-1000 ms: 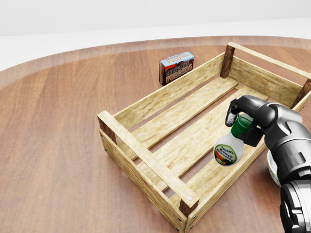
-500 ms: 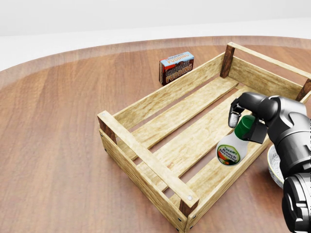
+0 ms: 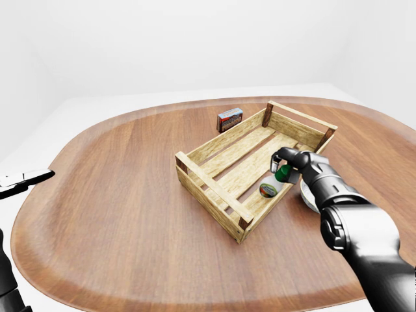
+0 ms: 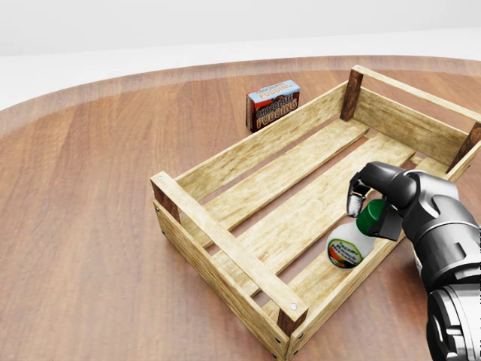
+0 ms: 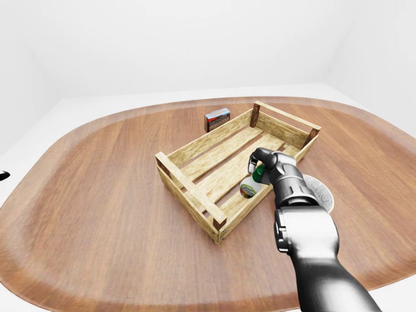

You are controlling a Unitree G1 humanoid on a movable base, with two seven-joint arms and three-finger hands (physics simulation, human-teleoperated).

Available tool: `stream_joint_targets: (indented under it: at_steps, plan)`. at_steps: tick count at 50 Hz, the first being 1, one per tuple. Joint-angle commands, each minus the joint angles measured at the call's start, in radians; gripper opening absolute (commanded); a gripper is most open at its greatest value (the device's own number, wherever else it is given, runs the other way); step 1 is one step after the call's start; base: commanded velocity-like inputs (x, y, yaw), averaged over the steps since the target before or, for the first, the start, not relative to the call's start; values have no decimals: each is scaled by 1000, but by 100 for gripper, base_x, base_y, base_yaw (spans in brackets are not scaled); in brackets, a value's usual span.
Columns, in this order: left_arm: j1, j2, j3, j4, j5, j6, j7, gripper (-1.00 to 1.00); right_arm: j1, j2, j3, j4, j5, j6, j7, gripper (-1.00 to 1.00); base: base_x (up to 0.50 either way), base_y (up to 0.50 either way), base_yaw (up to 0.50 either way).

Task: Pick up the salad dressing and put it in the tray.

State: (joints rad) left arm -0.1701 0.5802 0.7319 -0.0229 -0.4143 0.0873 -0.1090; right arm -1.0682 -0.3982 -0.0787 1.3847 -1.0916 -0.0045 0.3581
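Head view, read left to right: bare wood-grain bench (image 4: 90, 195), then a chocolate pudding box (image 4: 273, 104) standing just outside the tray's far wall, then the tray (image 4: 225, 252), a slatted crate of pale rough planks with darker corner posts. At the right, the right hand (image 4: 373, 201) has its dark metal fingers closed round the green cap of the salad dressing (image 4: 348, 244), a white, rounded bottle with a printed label. The bottle hangs tilted inside the tray, its long axis running from the cap down-left to its base, low over the slat beside the near-right wall; whether the base touches I cannot tell. A white bowl (image 5: 320, 192) lies right of the tray. Only the left hand's (image 3: 26, 179) tip shows, far off, its state unreadable.
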Motion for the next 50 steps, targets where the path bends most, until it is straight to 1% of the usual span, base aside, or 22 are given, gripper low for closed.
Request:
stream_joint_targets:
  at_steps: [1, 4, 6, 7, 8, 9, 10, 11, 21, 24, 28, 31, 32, 34, 38, 39, 40, 41, 42, 43, 44, 50]
  plan:
    - [-1, 0, -2, 5, 1, 0, 0, 100, 28, 9, 8, 2, -8, -7, -17, -96, 0, 0, 0]
    - [-1, 0, -3, 1, 0, 0, 2, 100, 31, 10, 10, 3, -13, -16, -24, -96, 0, 0, 0]
    - [-1, -1, -4, 4, 2, 0, 1, 100, 31, 12, 7, 3, -10, -12, -14, -95, 0, 0, 0]
    - [-1, -1, -4, 4, 2, 0, 1, 100, 31, 14, 4, 3, -5, 2, 3, -94, 0, 0, 0]
    - [-1, -1, -3, 3, 2, 0, 0, 100, 32, 14, 17, 3, -24, 17, -35, -100, 0, 0, 0]
    - [0, 0, -3, 3, 1, 0, 0, 100, 32, 14, -2, 4, 3, -1, 92, 100, 0, 0, 0]
    - [0, 0, -1, 3, 1, 0, 0, 100, 35, 15, 4, 2, -4, -10, 29, 100, 0, 0, 0]
    - [0, 1, 0, 4, -1, 0, 0, 100, 31, 15, 0, 2, 3, -1, 53, 100, 0, 0, 0]
    - [1, -1, 0, -14, -2, 0, 1, 100, 17, -10, 20, 0, -19, -5, 85, 100, 0, 0, 0]
    - [0, 0, 2, -15, -2, 0, 2, 100, -9, -25, 32, -3, -34, -18, 101, 100, 0, 0, 0]
    - [1, -4, -1, -13, 1, 0, -1, 100, -87, -61, 35, -10, -47, -38, 122, 100, 0, 0, 0]
    - [2, -1, 5, -18, -3, 0, -3, 100, -188, -106, 51, -20, -72, -66, 171, 100, 0, 0, 0]
    - [2, 0, 6, -19, -5, 0, -3, 100, -201, -111, 52, -20, -76, -68, 177, 100, 0, 0, 0]
    - [1, 0, 5, -19, -4, 0, -1, 100, -312, -163, 74, -30, -115, -83, 243, 100, 0, 0, 0]
    - [1, -6, -4, -23, 0, 0, -1, 100, -488, -229, 80, -41, -168, -83, 327, 100, 0, 0, 0]
    - [1, -7, -4, -25, 0, 0, 0, 100, -521, -242, 81, -41, -182, -83, 329, 100, 0, 0, 0]
    - [0, -7, -4, -26, -1, 0, -2, 100, -598, -269, 84, -46, -202, -83, 340, 100, 0, 0, 0]
    - [0, -7, -4, -26, -1, 0, -2, 100, -602, -269, 79, -44, -209, -83, 340, 100, 0, 0, 0]
    - [-1, -7, -5, -24, 0, 0, -3, 100, -650, -287, 78, -47, -222, -83, 340, 100, 0, 0, 0]
    - [-1, -7, -5, -24, 0, 0, -3, 100, -653, -287, 73, -46, -228, -83, 340, 100, 0, 0, 0]
    - [-1, -8, -6, -23, 2, 0, -3, 100, -705, -304, 72, -50, -240, -83, 340, 100, 0, 0, 0]
    - [-3, -4, -2, -33, -3, 0, 0, 100, -836, -346, 54, -61, -281, -83, 340, 100, 0, 0, 0]
